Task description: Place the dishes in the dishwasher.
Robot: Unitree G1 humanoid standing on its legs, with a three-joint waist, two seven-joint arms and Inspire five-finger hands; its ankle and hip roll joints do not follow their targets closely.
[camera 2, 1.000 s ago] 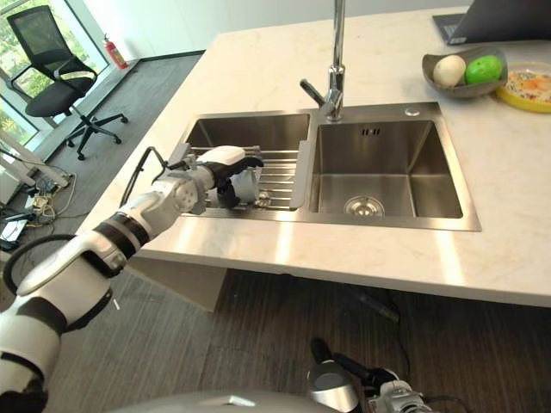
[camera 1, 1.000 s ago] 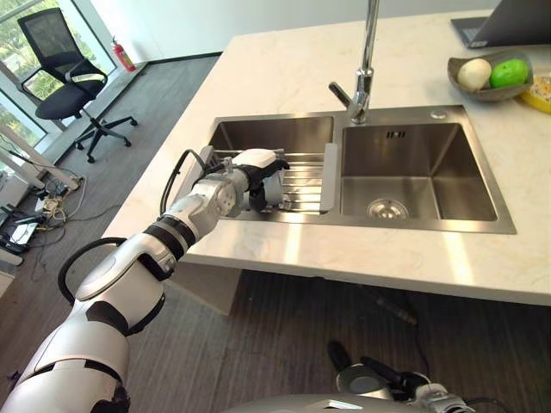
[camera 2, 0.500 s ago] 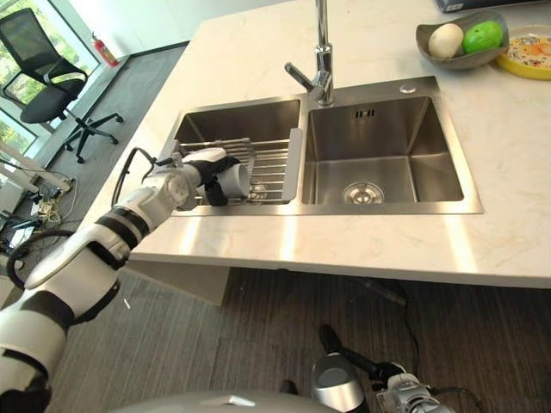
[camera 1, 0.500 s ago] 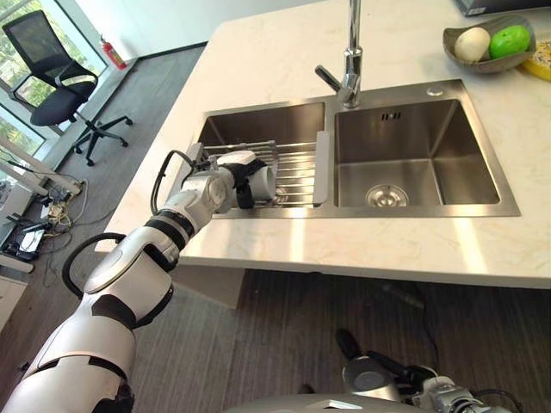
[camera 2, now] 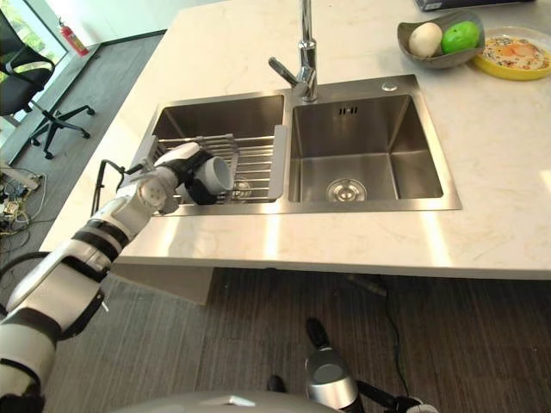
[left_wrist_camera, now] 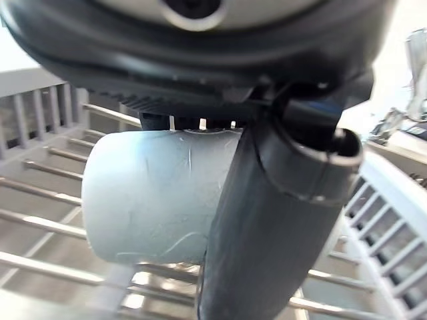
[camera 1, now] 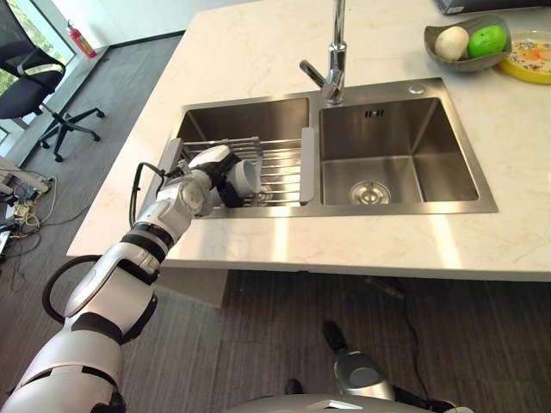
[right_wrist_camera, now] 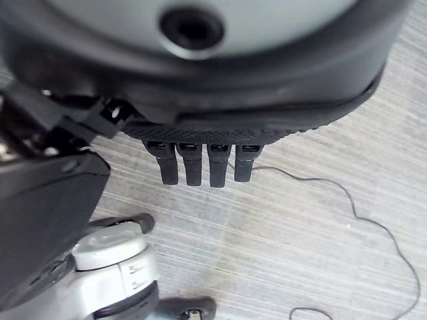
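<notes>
A pale grey-blue cup (camera 1: 246,177) lies on its side in my left hand (camera 1: 225,177), its open mouth turned toward the faucet. The hand is closing on the cup just above the wire drying rack (camera 1: 281,166) that spans the left sink basin (camera 1: 245,120). In the left wrist view the dark thumb (left_wrist_camera: 267,220) wraps across the cup (left_wrist_camera: 147,193), with the rack's bars behind it. My right hand (right_wrist_camera: 200,80) hangs over the grey floor, its fingers (right_wrist_camera: 200,165) straight and holding nothing.
The right basin (camera 1: 396,163) has a drain in its floor, and the faucet (camera 1: 334,60) stands behind the divider. A bowl of fruit (camera 1: 465,43) and a yellow plate (camera 1: 527,58) sit at the counter's far right. An office chair (camera 1: 30,82) stands on the floor at the left.
The camera has shifted, so the sink sits differently in the picture. My left hand is now closing on the cup over the rack, and more of the cup's rim shows now.
</notes>
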